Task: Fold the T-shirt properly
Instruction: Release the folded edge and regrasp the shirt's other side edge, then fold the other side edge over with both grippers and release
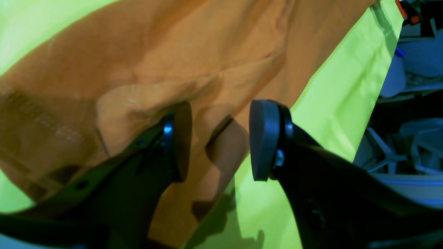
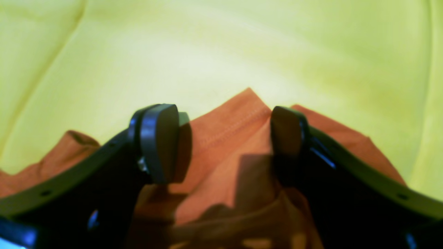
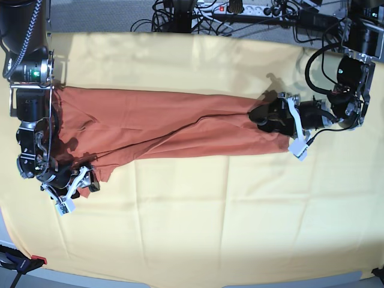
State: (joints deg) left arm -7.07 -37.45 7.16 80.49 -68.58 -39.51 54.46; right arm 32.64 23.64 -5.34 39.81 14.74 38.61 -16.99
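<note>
The rust-orange T-shirt [image 3: 168, 126] lies stretched out in a long, wrinkled band across the pale yellow cloth [image 3: 210, 210]. My left gripper [image 3: 259, 117] is at the shirt's right end. In the left wrist view it [image 1: 221, 141] is open, its fingers straddling a raised fold of the shirt [image 1: 173, 52]. My right gripper [image 3: 89, 180] is at the shirt's lower left corner. In the right wrist view it [image 2: 223, 145] is open, with a stitched hem corner of the shirt [image 2: 225, 131] between its fingers. The neckline and tag are not visible.
The yellow cloth [image 2: 221, 52] covers the whole table. Cables and a power strip [image 3: 240, 8] run along the back edge. A red clamp [image 3: 37, 260] sits at the front left corner. Blurred clutter [image 1: 412, 103] lies beyond the table edge in the left wrist view.
</note>
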